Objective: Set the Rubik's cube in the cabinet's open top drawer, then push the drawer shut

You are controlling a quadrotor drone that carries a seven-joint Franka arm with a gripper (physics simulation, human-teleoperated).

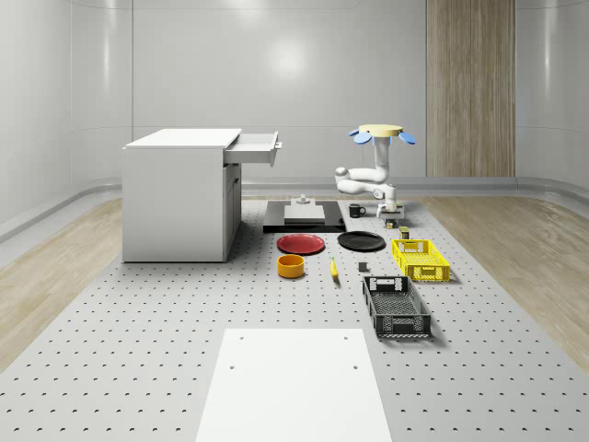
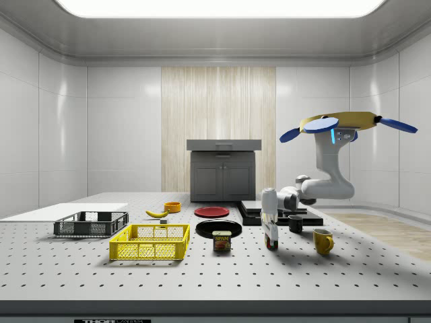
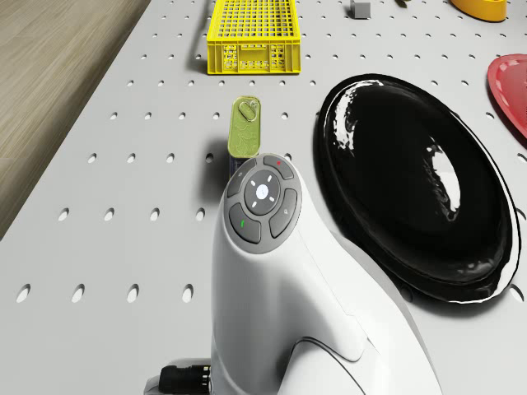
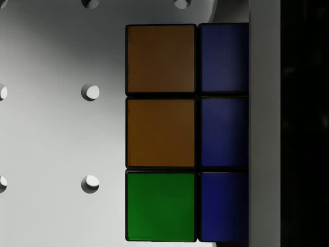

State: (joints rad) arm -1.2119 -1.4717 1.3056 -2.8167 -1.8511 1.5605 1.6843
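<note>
White-walled room with a perforated grey table [image 1: 138, 350]. Low over this table the gripper [image 2: 271, 240] is seen pointing down, the drone [image 2: 340, 124] hovering above and behind it. Whether its fingers are closed cannot be told. The Rubik's cube [image 4: 187, 133] is seen directly under the wrist, with orange, green and blue tiles. A small tin can [image 3: 245, 125] lies just beside the gripper, a black plate [image 3: 412, 181] close by, a yellow basket [image 3: 252, 34] further out. The cabinet [image 1: 179, 193], its top drawer [image 1: 253, 147] open, stands well apart.

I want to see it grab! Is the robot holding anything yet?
Cannot be told: the gripper is down at the colourful Rubik's cube on the table, but a hold isn't visible.
</note>
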